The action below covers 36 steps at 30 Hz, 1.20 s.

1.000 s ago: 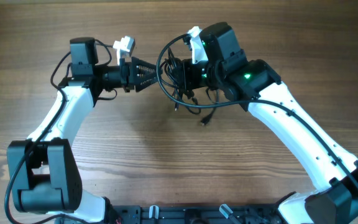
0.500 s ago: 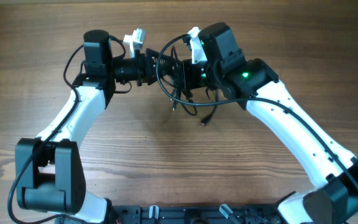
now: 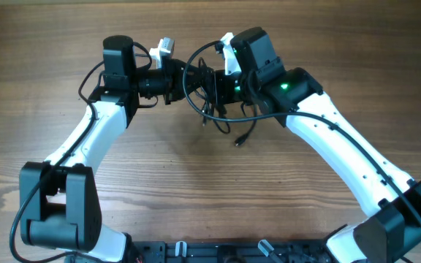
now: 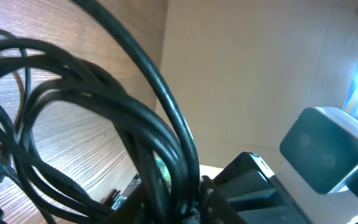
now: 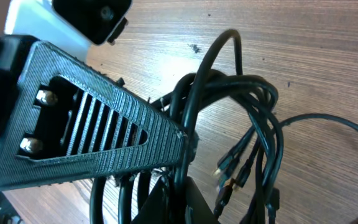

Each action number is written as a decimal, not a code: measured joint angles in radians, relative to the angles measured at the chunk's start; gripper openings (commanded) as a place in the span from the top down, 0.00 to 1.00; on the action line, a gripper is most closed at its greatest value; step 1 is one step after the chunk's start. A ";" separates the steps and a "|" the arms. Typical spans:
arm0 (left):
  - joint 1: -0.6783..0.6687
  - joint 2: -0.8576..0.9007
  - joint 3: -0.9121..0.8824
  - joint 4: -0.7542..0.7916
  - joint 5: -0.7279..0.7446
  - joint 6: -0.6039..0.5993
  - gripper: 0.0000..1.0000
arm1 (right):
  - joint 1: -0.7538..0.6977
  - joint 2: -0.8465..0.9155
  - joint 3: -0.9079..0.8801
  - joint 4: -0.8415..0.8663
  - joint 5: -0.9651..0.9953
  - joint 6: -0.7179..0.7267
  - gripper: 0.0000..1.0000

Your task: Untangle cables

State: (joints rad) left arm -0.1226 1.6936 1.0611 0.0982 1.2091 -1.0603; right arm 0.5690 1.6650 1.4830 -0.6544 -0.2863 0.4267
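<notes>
Wood-grain tabletop (image 3: 64, 44) fills the overhead view as two white-and-black arms meet at its far side over a knot of cables (image 3: 198, 93). At right, the right gripper (image 3: 216, 86) has its dark fingers pressed together on the bundle, pinching several black strands where they cross; its wrist camera shows the cords rising out of that grip and fanning into loops (image 5: 253, 118). At left, the left gripper (image 3: 180, 73) reaches in horizontally from the opposite side, and one ribbed grey finger (image 5: 104, 134) lies with its tip touching the strands just beside the other gripper's hold. This gripper is nearly closed; its own wrist camera sees thick-looking loops of cable (image 4: 104, 118) sweeping close past the lens. The bundle sits between the two grippers, its long axis running from the far side of the tabletop toward the robot's base, with one large loop arching over the top. Several small plug ends (image 5: 227, 169) hang from the lower part, pointing down toward the wood. One loose strand trails away on the near side and ends in a plug (image 3: 238, 142) hanging above the tabletop, apart from the main knot.
</notes>
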 measured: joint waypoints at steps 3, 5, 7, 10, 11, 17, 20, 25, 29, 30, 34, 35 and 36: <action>-0.001 0.000 0.000 -0.002 -0.009 -0.001 0.96 | 0.000 0.003 -0.002 0.000 0.001 0.008 0.96; -0.002 0.000 0.000 -0.002 -0.014 0.000 0.96 | 0.000 0.003 -0.002 0.000 0.004 0.008 0.96; -0.004 0.000 0.000 -0.008 -0.019 0.010 0.96 | -0.002 0.003 -0.002 -0.003 0.004 0.008 0.96; -0.008 -0.005 0.009 -0.083 -0.030 0.055 0.96 | -0.012 0.003 -0.002 -0.018 -0.013 0.002 0.96; -0.008 -0.009 0.015 -0.118 -0.034 0.082 0.96 | -0.018 0.003 -0.002 -0.019 -0.028 -0.005 0.96; -0.011 -0.017 0.020 -0.241 -0.040 0.256 0.96 | -0.130 -0.058 0.042 0.044 -0.060 -0.044 0.96; -0.016 -0.018 0.020 -0.283 -0.027 0.328 0.96 | -0.155 -0.114 0.046 0.047 -0.072 -0.062 0.96; -0.017 -0.018 0.026 -0.433 -0.029 0.504 0.96 | -0.239 -0.128 0.050 0.090 -0.169 -0.070 0.96; -0.020 -0.022 0.032 -0.558 -0.144 0.585 0.96 | -0.297 -0.128 0.074 0.205 -0.359 -0.034 0.96; -0.020 -0.024 0.033 -0.577 -0.178 0.592 0.96 | -0.311 -0.128 0.080 0.263 -0.410 0.002 0.96; -0.019 -0.022 0.011 -0.679 -0.432 0.652 0.96 | -0.422 -0.163 0.154 0.448 -0.502 0.182 0.96; -0.019 -0.022 0.011 -0.689 -0.470 0.660 0.96 | -0.439 -0.173 0.158 0.463 -0.508 0.216 0.96; -0.019 -0.022 0.011 -0.695 -0.505 0.667 0.96 | -0.449 -0.179 0.162 0.469 -0.510 0.245 0.96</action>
State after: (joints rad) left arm -0.1413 1.6718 1.0721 -0.5972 0.7036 -0.3935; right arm 0.1196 1.4857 1.6447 -0.1856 -0.7967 0.6712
